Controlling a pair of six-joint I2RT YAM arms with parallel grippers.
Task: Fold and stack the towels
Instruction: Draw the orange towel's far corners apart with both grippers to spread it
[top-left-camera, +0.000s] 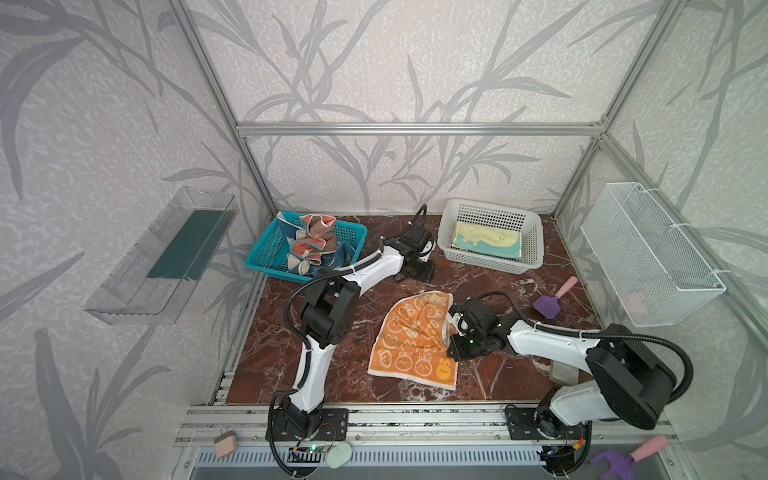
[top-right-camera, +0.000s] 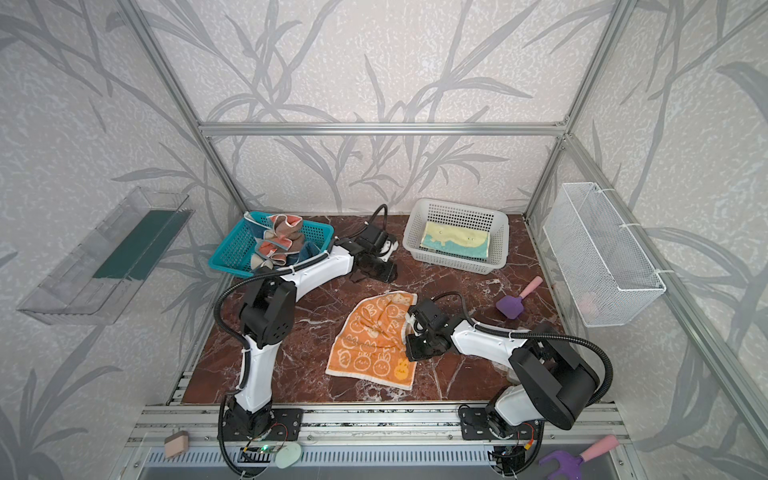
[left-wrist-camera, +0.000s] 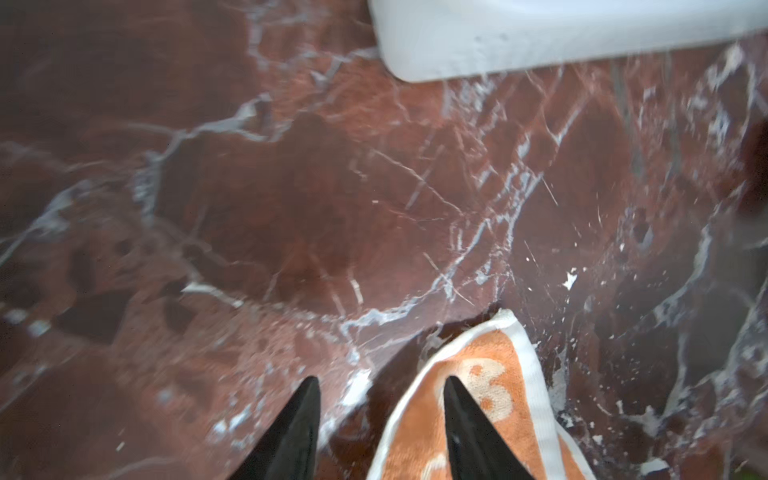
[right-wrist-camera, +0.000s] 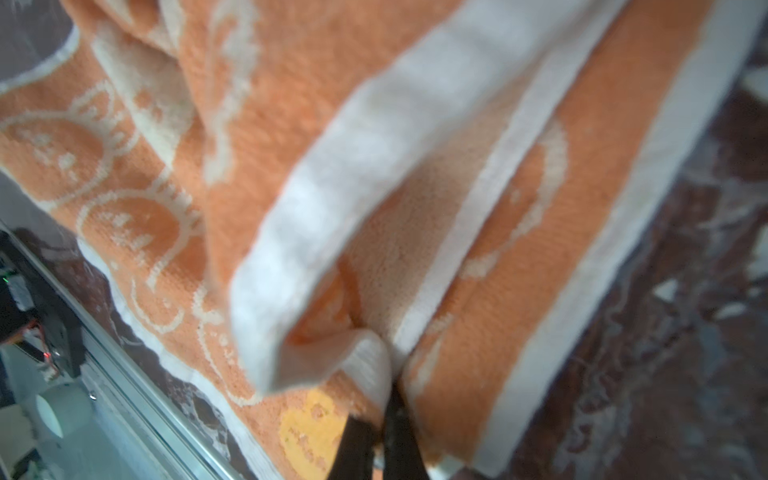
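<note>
An orange towel (top-left-camera: 415, 336) (top-right-camera: 374, 336) with cream cartoon faces lies rumpled in the middle of the marble table. My right gripper (top-left-camera: 451, 328) (top-right-camera: 409, 328) (right-wrist-camera: 376, 399) is shut on the towel's white-bordered right edge (right-wrist-camera: 365, 361), which is lifted and folded over. My left gripper (top-left-camera: 415, 274) (top-right-camera: 376, 270) (left-wrist-camera: 382, 380) is open just above the table at the towel's far corner (left-wrist-camera: 494, 345), holding nothing. A folded yellow-and-blue towel (top-left-camera: 486, 245) lies in the white basket (top-left-camera: 449, 243) (left-wrist-camera: 540, 37). Several crumpled towels (top-left-camera: 311, 249) fill the teal basket (top-left-camera: 266, 253).
A purple scoop with a pink handle (top-left-camera: 550, 301) lies on the table at the right. A white wire basket (top-left-camera: 648, 253) hangs on the right wall and a clear shelf (top-left-camera: 162, 257) on the left wall. A grey block (top-left-camera: 563, 374) sits under the right arm.
</note>
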